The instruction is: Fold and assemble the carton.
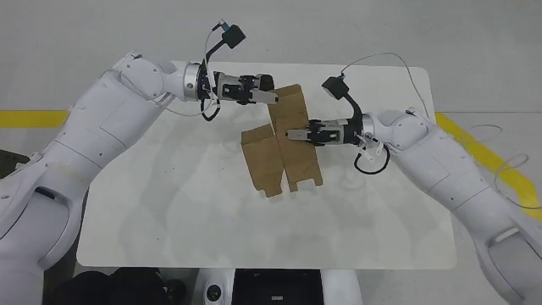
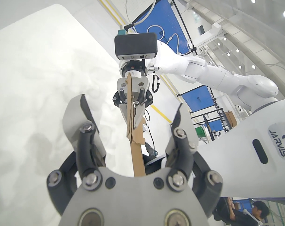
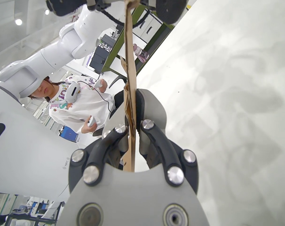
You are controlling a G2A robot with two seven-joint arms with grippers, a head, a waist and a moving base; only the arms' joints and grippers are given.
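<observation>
Top view: carton face, apparently flat

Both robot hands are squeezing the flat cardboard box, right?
No. Only the right gripper is squeezing the carton. The left gripper is open, spread wide on either side of it; the left wrist view shows this.

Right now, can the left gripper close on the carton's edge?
Probably yes. The left gripper is open with its fingers on either side of the carton edge and nothing else between them. The right gripper, shut on the carton, holds it up.
</observation>
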